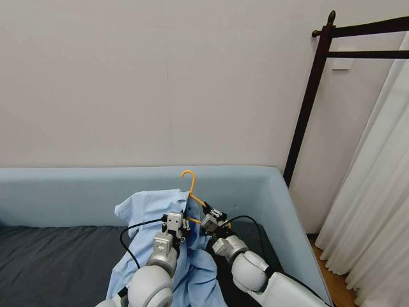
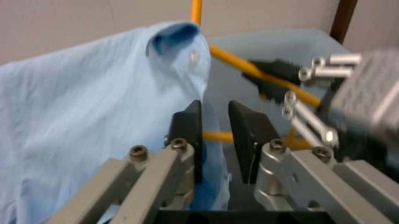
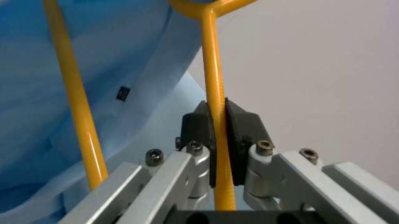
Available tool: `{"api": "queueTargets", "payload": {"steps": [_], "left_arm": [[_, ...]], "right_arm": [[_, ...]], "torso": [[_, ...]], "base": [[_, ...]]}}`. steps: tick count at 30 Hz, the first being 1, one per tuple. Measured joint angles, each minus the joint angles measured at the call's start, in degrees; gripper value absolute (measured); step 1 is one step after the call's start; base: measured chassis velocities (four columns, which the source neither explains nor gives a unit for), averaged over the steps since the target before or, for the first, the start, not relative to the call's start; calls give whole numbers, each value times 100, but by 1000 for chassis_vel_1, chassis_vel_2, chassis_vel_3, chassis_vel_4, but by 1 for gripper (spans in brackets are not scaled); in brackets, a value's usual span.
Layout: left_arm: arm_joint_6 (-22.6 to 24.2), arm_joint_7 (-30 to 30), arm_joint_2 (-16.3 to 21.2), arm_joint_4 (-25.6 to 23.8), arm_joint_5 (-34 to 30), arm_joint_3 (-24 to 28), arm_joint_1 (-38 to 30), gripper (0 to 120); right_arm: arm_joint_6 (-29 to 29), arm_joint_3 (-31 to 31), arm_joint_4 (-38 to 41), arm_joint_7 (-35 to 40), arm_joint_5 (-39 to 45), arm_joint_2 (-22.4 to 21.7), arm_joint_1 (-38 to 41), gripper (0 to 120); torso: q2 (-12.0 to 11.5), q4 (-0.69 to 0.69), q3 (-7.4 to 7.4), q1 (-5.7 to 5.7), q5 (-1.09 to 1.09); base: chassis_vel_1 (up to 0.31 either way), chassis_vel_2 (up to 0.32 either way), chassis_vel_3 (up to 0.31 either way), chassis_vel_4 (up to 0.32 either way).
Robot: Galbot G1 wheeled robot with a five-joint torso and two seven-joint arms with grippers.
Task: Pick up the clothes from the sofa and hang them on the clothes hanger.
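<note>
A light-blue shirt (image 1: 144, 217) hangs on a yellow hanger (image 1: 190, 180) above the sofa, with only one side on it and the hanger's other arm still bare. My right gripper (image 1: 214, 216) is shut on one sloping arm of the hanger (image 3: 212, 70), the bar clamped between its black pads (image 3: 240, 128). My left gripper (image 1: 174, 222) is right beside it at the shirt's front edge. Its fingers (image 2: 249, 133) stand a small gap apart, with the shirt's edge (image 2: 93, 107) and the hanger's lower bar in that gap. In the left wrist view the right gripper (image 2: 271, 77) grips the yellow arm.
The pale-blue sofa (image 1: 64, 188) with a dark seat cushion (image 1: 51, 262) runs along the wall. A dark wooden clothes rack (image 1: 312, 96) stands at the right, beyond the sofa's end. White curtains (image 1: 377, 192) hang at the far right.
</note>
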Motion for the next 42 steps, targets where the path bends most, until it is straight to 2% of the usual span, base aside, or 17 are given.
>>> {"api": "queueTargets", "payload": {"steps": [4, 6, 9, 10, 12, 14, 17, 18, 19, 22, 27, 28, 30, 32, 33, 36, 42], "left_arm": [[-56, 485, 451, -434, 99, -484, 710, 39], [-396, 965, 885, -701, 158, -829, 1198, 49], [-1270, 1706, 1628, -852, 87, -1279, 1524, 60], [-1270, 1706, 1628, -852, 87, -1279, 1524, 60], [-1977, 2467, 2249, -741, -458, -1525, 1280, 71], [-2109, 2654, 2394, -663, -662, -1561, 1159, 76], [-2475, 3478, 2905, -226, -1555, -1590, 533, 88], [-2475, 3478, 2905, -226, -1555, -1590, 533, 88], [-2676, 3998, 3065, 67, -1867, -1487, 202, 94], [-2945, 5167, 3269, 786, -2318, -1002, -717, 100], [-2872, 6032, 3338, 1589, -2804, -135, -2063, 100], [-2872, 6032, 3338, 1589, -2804, -135, -2063, 100], [-2773, 6472, 3284, 2012, -3062, 452, -2726, 100], [-2661, 7180, 3135, 2518, -3202, 1042, -3377, 100], [-2661, 7180, 3135, 2518, -3202, 1042, -3377, 100], [-2468, 8068, 2828, 3254, -3184, 1736, -4190, 98], [-2347, 8564, 2288, 4140, -2841, 2600, -5063, 98]], "right_arm": [[144, 141, -106, 17, -103, -25, -19, 4], [256, 244, -131, 7, -189, -89, -65, 4], [430, 481, -86, -1, -363, -223, -252, 4], [430, 481, -86, -1, -363, -223, -252, 4], [588, 658, -7, -1, -562, -308, -426, 4], [656, 694, 6, -1, -645, -327, -467, 4], [949, 713, -10, -14, -972, -343, -482, 4], [949, 713, -10, -14, -972, -343, -482, 4], [1054, 680, -20, -19, -1104, -345, -443, 4], [1229, 660, -8, -42, -1357, -357, -405, 4], [1395, 798, 49, -65, -1504, -386, -448, 4], [1395, 798, 49, -65, -1504, -386, -448, 4], [1450, 857, 62, -68, -1530, -397, -474, 4], [1498, 895, 79, -75, -1565, -414, -487, 4], [1498, 895, 79, -75, -1565, -414, -487, 4], [1556, 928, 119, -93, -1627, -443, -490, 4], [1680, 938, 211, -127, -1758, -541, -547, 4]], "torso": [[0, 2, -1, -1, -1], [0, 6, 0, -1, -1], [0, 5, -1, -1, -1], [0, 5, -1, -1, -1], [1, -1, -1, -1, 0], [1, -2, -1, -1, 1], [1, -1, 0, -1, 0], [1, -1, 0, -1, 0], [1, 3, 0, -1, 1], [0, 5, 0, -1, -2], [1, 2, 0, 0, 0], [1, 2, 0, 0, 0], [0, 2, 0, 0, 0], [0, 3, 0, -1, 0], [0, 3, 0, -1, 0], [0, 2, 0, 0, 1], [0, 2, 1, 0, 1]], "base": [[0, 0, 0, 0], [0, 0, 0, 0], [0, 0, 0, 0], [0, 0, 0, 0], [0, 0, 0, 0], [0, 0, 0, 0], [0, 0, 0, 0], [0, 0, 0, 0], [0, 0, 0, 0], [0, 0, 0, 0], [0, 0, 0, 0], [0, 0, 0, 0], [0, 0, 0, 0], [0, 0, 0, 0], [0, 0, 0, 0], [0, 0, 0, 0], [0, 0, 0, 0]]}}
